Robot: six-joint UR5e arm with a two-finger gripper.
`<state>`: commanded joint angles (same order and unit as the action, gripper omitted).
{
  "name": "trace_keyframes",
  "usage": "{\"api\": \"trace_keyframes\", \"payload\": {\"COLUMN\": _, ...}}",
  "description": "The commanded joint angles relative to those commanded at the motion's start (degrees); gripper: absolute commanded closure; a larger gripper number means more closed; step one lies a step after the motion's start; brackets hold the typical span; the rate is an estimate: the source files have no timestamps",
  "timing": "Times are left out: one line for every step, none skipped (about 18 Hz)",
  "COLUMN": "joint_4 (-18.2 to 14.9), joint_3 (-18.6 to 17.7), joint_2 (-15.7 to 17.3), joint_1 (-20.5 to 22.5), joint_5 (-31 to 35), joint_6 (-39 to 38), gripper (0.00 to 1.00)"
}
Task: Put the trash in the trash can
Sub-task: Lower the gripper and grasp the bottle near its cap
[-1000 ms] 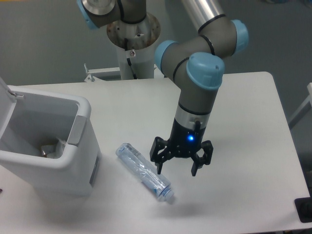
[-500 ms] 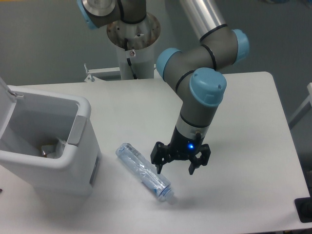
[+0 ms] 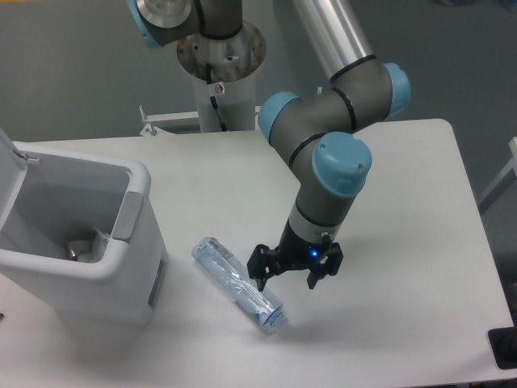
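A crushed clear plastic bottle [image 3: 239, 284] lies flat on the white table, slanting from upper left to its pale blue cap [image 3: 280, 321] at lower right. My gripper [image 3: 286, 283] hangs open just right of the bottle's middle, its left finger still well above the bottle and nothing between the fingers. The trash can [image 3: 129, 267], a boxy white bin with a grey side panel, stands at the left with its lid up. A crumpled pale piece [image 3: 83, 246] lies inside it; I cannot tell whether it is the wrapper.
The arm's base column [image 3: 218, 73] rises at the back of the table [image 3: 404, 202]. A dark object [image 3: 505, 347] sits at the table's front right corner. The bin's raised lid [image 3: 8, 153] stands at the far left edge.
The gripper has moved lower and slightly left, nearer the bottle and the table. It stays open. The bottle has not moved.
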<state>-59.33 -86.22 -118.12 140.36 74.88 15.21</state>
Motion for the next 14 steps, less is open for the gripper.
{"api": "trace_keyframes", "payload": {"joint_4": 0.0, "joint_3": 0.1, "joint_2": -0.1, "joint_1": 0.0, "joint_5": 0.0, "joint_6": -0.4, "gripper": 0.0}}
{"api": "trace_keyframes", "payload": {"joint_4": 0.0, "joint_3": 0.1, "joint_2": -0.2, "joint_1": 0.0, "joint_5": 0.0, "joint_6": -0.8, "gripper": 0.0}}
{"api": "trace_keyframes", "payload": {"joint_4": 0.0, "joint_3": 0.1, "joint_2": -0.3, "joint_1": -0.1, "joint_5": 0.0, "joint_6": -1.2, "gripper": 0.0}}
{"api": "trace_keyframes", "payload": {"joint_4": 0.0, "joint_3": 0.1, "joint_2": -0.5, "joint_1": -0.1, "joint_5": 0.0, "joint_6": -1.5, "gripper": 0.0}}
{"api": "trace_keyframes", "payload": {"joint_4": 0.0, "joint_3": 0.3, "joint_2": -0.7, "joint_1": -0.2, "joint_5": 0.1, "joint_6": -1.8, "gripper": 0.0}}
{"api": "trace_keyframes", "payload": {"joint_4": 0.1, "joint_3": 0.5, "joint_2": -1.1, "joint_1": -0.4, "joint_5": 0.4, "joint_6": -2.5, "gripper": 0.0}}
{"api": "trace_keyframes", "payload": {"joint_4": 0.1, "joint_3": 1.1, "joint_2": -2.0, "joint_1": -0.6, "joint_5": 1.6, "joint_6": -3.8, "gripper": 0.0}}
{"api": "trace_keyframes", "payload": {"joint_4": 0.0, "joint_3": 2.2, "joint_2": -3.3, "joint_1": -1.5, "joint_5": 3.0, "joint_6": -5.2, "gripper": 0.0}}
{"api": "trace_keyframes", "payload": {"joint_4": 0.0, "joint_3": 3.4, "joint_2": -4.7, "joint_1": -2.3, "joint_5": 4.2, "joint_6": -6.3, "gripper": 0.0}}
{"api": "trace_keyframes", "payload": {"joint_4": -0.3, "joint_3": 4.6, "joint_2": -6.1, "joint_1": -2.5, "joint_5": 5.2, "joint_6": -7.5, "gripper": 0.0}}
{"api": "trace_keyframes", "payload": {"joint_4": -0.7, "joint_3": 5.9, "joint_2": -7.3, "joint_1": -2.6, "joint_5": 5.7, "joint_6": -9.2, "gripper": 0.0}}
{"api": "trace_keyframes", "payload": {"joint_4": -1.6, "joint_3": 7.1, "joint_2": -8.3, "joint_1": -2.9, "joint_5": 6.0, "joint_6": -10.4, "gripper": 0.0}}
{"api": "trace_keyframes", "payload": {"joint_4": -2.6, "joint_3": 8.2, "joint_2": -9.0, "joint_1": -3.3, "joint_5": 6.3, "joint_6": -10.7, "gripper": 0.0}}
{"api": "trace_keyframes", "payload": {"joint_4": -3.5, "joint_3": 8.6, "joint_2": -9.5, "joint_1": -3.4, "joint_5": 6.8, "joint_6": -10.8, "gripper": 0.0}}
